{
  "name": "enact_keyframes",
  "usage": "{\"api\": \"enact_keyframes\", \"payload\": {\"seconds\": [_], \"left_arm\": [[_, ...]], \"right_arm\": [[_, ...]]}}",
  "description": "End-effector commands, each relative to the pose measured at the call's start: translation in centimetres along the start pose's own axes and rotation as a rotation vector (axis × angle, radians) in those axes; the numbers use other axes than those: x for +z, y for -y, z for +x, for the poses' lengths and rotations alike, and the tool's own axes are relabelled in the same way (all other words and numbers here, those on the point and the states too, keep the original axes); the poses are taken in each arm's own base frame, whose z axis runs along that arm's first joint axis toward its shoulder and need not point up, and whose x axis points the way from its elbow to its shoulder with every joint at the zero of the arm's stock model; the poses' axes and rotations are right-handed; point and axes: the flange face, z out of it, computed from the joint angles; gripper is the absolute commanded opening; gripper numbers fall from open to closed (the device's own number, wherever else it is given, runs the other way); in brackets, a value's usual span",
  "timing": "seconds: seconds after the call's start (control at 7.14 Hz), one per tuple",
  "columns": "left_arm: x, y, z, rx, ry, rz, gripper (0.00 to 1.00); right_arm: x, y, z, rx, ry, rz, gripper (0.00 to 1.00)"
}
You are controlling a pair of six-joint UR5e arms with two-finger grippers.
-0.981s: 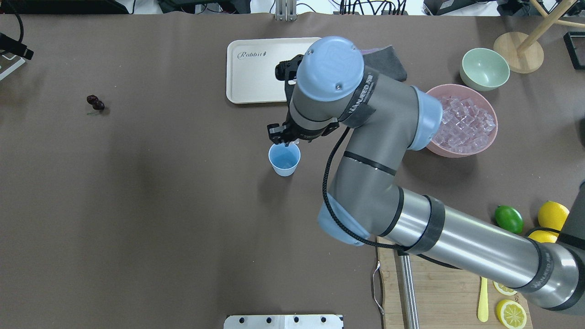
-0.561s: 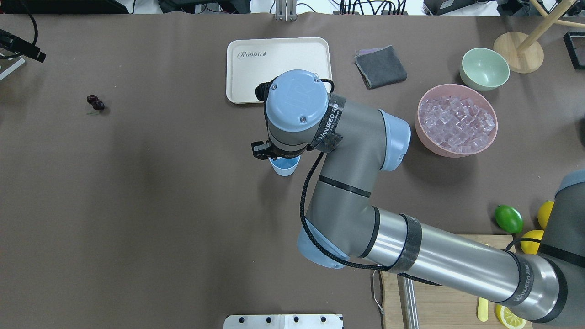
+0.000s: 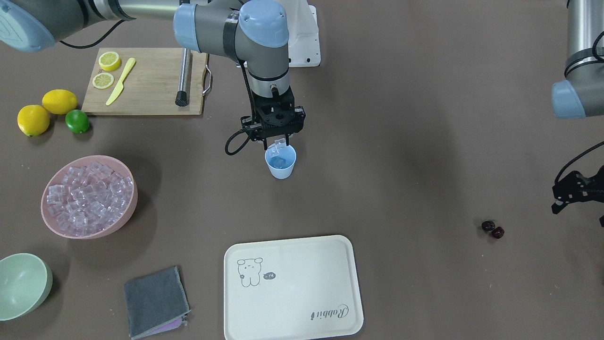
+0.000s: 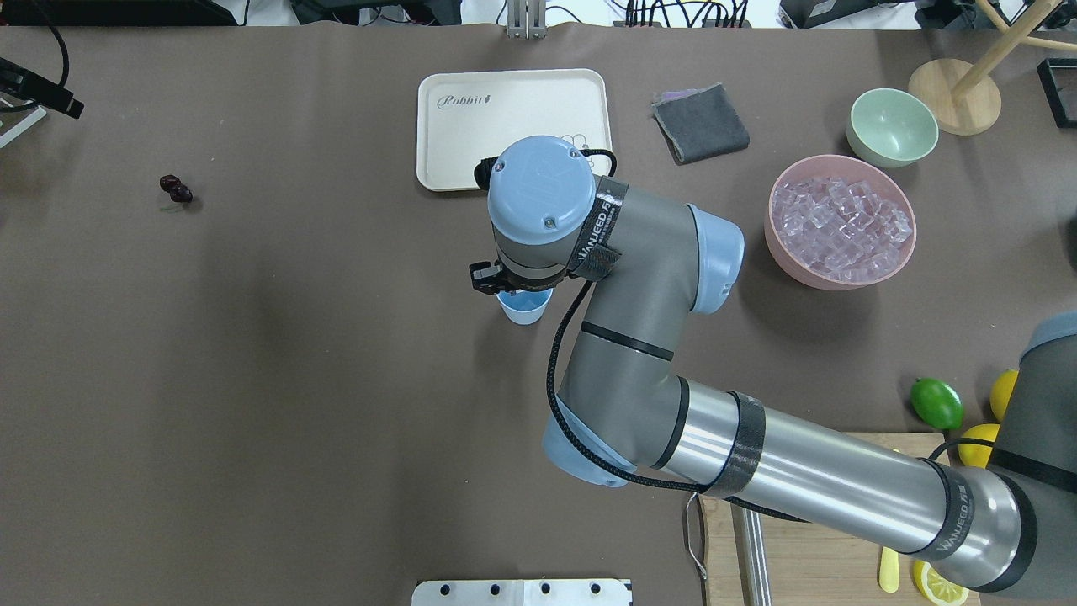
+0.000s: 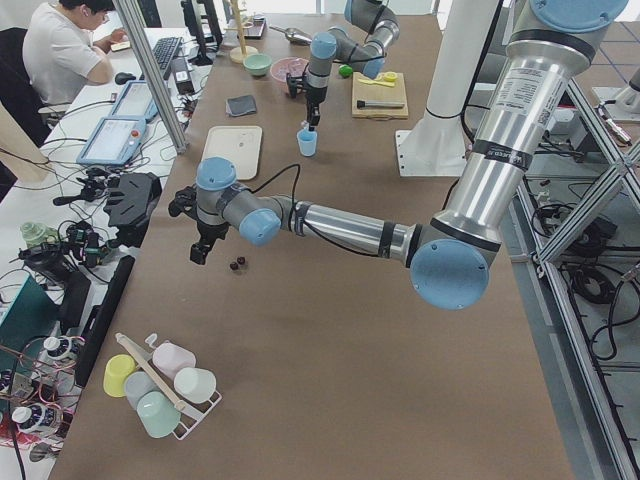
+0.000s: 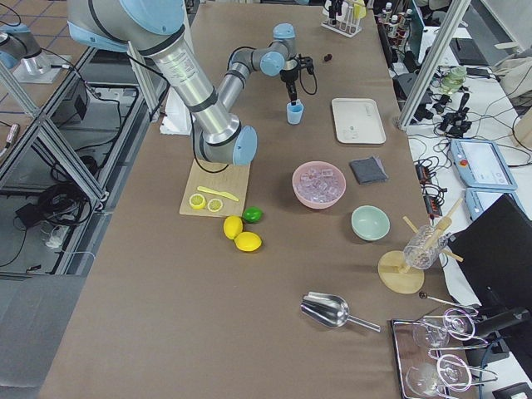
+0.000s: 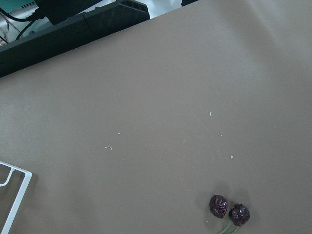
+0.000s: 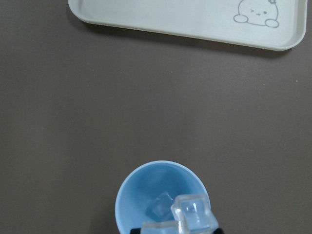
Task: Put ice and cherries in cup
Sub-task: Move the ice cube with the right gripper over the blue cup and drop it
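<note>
The light blue cup stands mid-table, and also shows in the overhead view. My right gripper hangs just above its rim, shut on two clear ice cubes. Another cube lies inside the cup. Most of the ice fills the pink bowl. The two dark cherries lie on the table far to my left and show in the left wrist view. My left gripper hovers near them. Its jaws do not show clearly.
A cream tray lies beyond the cup, with a grey cloth and a pale green bowl beside it. A cutting board with lemon slices, two lemons and a lime sit near my right arm's base.
My right arm has swung its wrist toward me and to the left, bringing the gripper from the cup's far edge to over the cup. The left gripper shifted slightly.
</note>
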Motion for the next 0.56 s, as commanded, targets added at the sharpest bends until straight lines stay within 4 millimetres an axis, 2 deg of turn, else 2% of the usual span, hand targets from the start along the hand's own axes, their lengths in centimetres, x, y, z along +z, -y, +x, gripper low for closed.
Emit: {"api": "enact_keyframes", "payload": {"seconds": [0.0, 0.14, 0.28, 0.42], "left_arm": [[0.22, -0.29, -0.24, 0.001, 0.001, -0.006, 0.98], [0.40, -0.17, -0.34, 0.000, 0.002, -0.009, 0.98], [0.44, 0.02, -0.32, -0.003, 0.002, -0.009, 0.98], [0.32, 0.22, -0.18, -0.009, 0.002, -0.007, 0.98]], "right_arm": [[0.25, 0.00, -0.07, 0.000, -0.004, -0.003, 0.42], [0.61, 0.03, 0.02, 0.013, -0.010, -0.006, 0.66], [0.62, 0.03, 0.02, 0.013, -0.010, -0.007, 0.85], [0.58, 0.11, 0.08, 0.008, -0.011, -0.006, 0.90]]}}
